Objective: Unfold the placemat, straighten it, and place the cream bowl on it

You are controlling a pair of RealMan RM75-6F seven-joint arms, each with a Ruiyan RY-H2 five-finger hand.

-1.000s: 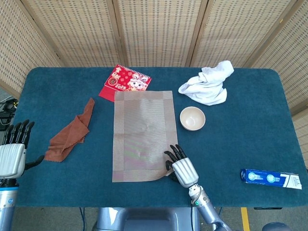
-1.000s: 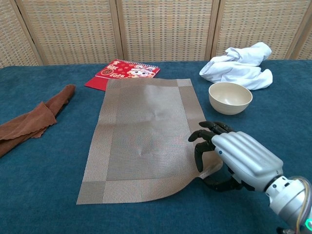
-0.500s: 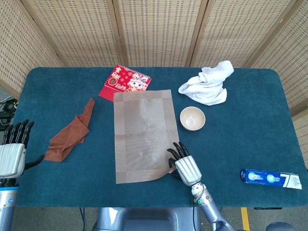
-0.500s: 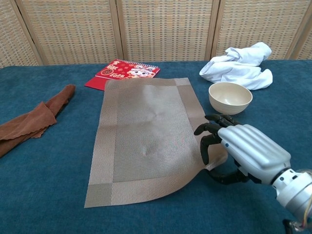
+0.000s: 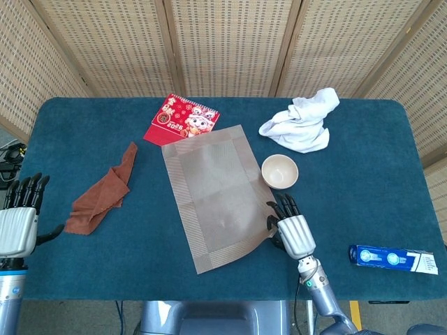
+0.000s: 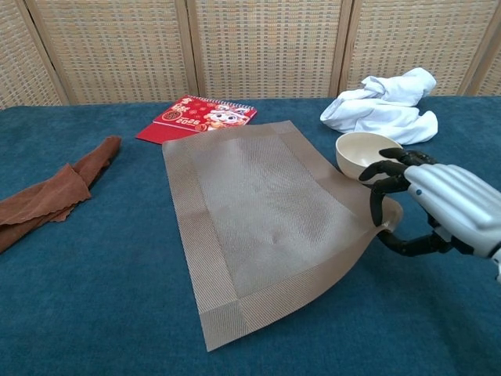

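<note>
The tan woven placemat [image 5: 216, 192] [image 6: 266, 211] lies unfolded at mid-table, skewed with its near end swung to the right. My right hand [image 5: 292, 230] [image 6: 446, 207] pinches the mat's near right corner between thumb and fingers, and that corner is lifted a little. The cream bowl [image 5: 279, 172] [image 6: 364, 153] stands upright just beyond this hand, touching or nearly touching the mat's right edge. My left hand [image 5: 19, 216] hangs at the table's left edge with fingers straight and apart, holding nothing; only the head view shows it.
A red booklet [image 5: 181, 120] [image 6: 197, 117] lies by the mat's far corner. A crumpled white cloth [image 5: 300, 122] [image 6: 387, 106] sits behind the bowl. A brown cloth [image 5: 103, 192] [image 6: 51, 196] lies to the left. A blue box [image 5: 392, 258] rests near the front right edge.
My right hand has moved to the right with the mat's near corner, turning the mat askew and bringing its edge up to the bowl. The left hand has stayed still.
</note>
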